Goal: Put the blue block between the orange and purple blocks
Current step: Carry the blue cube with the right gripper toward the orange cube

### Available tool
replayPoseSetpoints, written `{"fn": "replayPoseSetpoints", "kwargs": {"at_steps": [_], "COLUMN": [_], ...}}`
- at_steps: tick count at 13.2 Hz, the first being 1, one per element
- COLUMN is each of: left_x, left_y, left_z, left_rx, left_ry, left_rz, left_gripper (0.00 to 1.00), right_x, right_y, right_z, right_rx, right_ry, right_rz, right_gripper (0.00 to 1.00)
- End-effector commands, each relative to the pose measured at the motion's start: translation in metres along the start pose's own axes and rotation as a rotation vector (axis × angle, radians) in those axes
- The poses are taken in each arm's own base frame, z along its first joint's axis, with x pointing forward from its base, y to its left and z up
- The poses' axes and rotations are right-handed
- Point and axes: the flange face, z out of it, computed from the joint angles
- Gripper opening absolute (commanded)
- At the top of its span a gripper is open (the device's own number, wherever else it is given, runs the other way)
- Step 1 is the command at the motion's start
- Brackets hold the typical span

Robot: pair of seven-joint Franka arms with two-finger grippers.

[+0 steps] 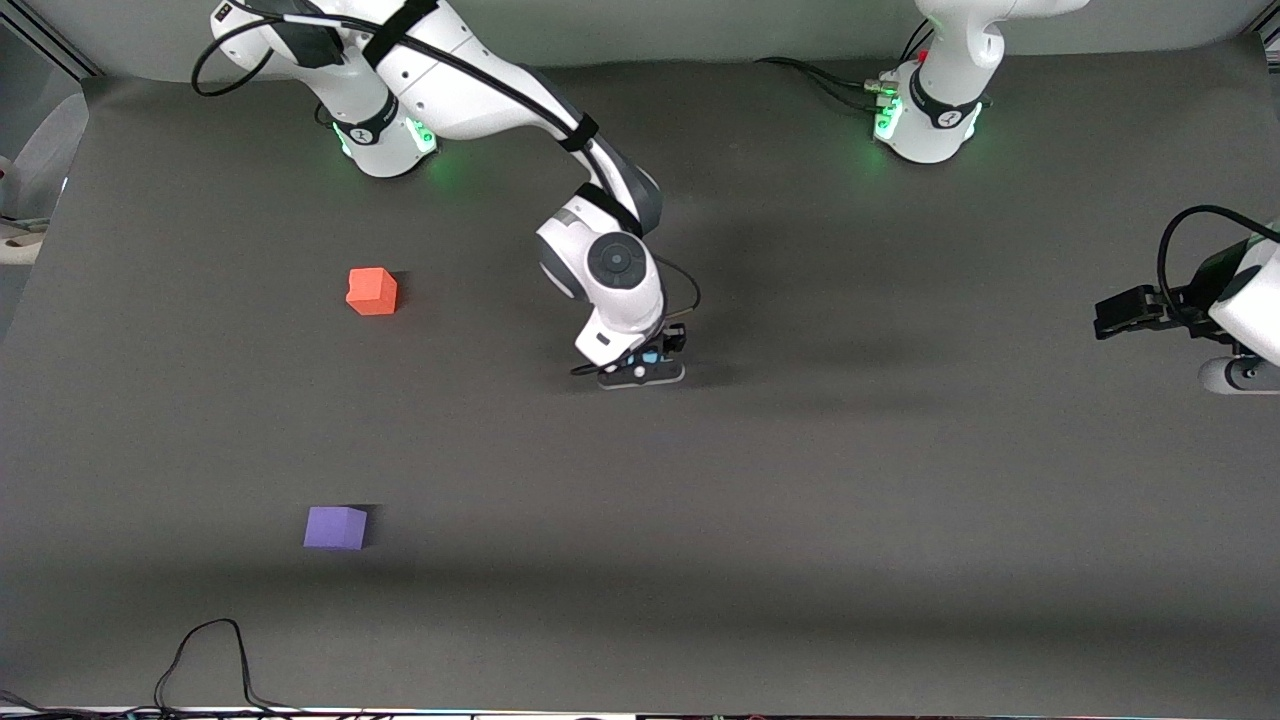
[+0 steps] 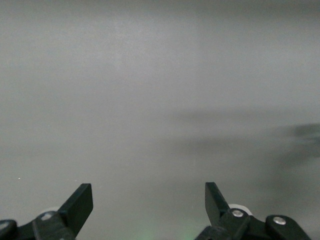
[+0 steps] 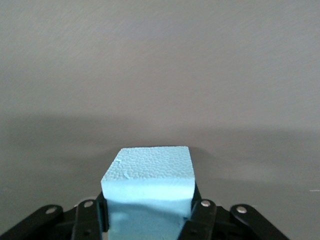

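Near the middle of the worktop point(image 1: 900, 520), the right hand point(image 1: 645, 368) is down at the surface, clenched on the blue block point(image 3: 149, 187); the wrist view shows the cube pinched between the two black fingers point(image 3: 202, 220), its top face clear. In the front view the block is almost hidden under the hand, only a sliver of blue showing.

Open grey surface lies all around the hand, with a wide bare stretch toward the orange block point(image 1: 372, 291) and the purple block point(image 1: 336, 527). Both sit toward the right arm's end of the worktop, well apart, the purple one nearer the front camera, with a bare gap between them.

All three blocks are small matte cubes; the blue one has a grainy, foam-like skin. The worktop is a dark grey matte sheet.

The left hand point(image 2: 149, 210) waits at the left arm's end of the worktop, fingers spread wide and released, nothing between them. A black cable point(image 1: 205, 660) loops at the worktop's near edge.
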Motion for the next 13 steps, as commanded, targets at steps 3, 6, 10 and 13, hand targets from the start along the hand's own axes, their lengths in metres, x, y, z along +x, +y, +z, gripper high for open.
{"fn": "replayPoseSetpoints", "kwargs": {"at_steps": [3, 6, 10, 13], "left_x": [-0.008, -0.015, -0.027, -0.047], "left_y": [-0.003, -0.003, -0.001, 0.006], "left_z": [-0.005, -0.009, -0.008, -0.013], "left_rx": [0.012, 0.014, 0.018, 0.02], "left_ry": [0.007, 0.014, 0.034, 0.071], "left_rz": [0.041, 0.043, 0.045, 0.054], "left_gripper": [1.0, 1.0, 1.0, 1.0], "right_x": [0.045, 0.058, 0.036, 0.026], "right_y": [0.115, 0.229, 0.361, 0.441], "right_z": [-0.101, -0.121, -0.095, -0.054], "right_rx": [-0.026, -0.037, -0.055, 0.01], "right_ry": [-0.044, -0.023, 0.029, 0.041], "right_rz": [-0.011, 0.052, 0.046, 0.026], "right_gripper": [0.37, 0.37, 0.37, 0.37]}}
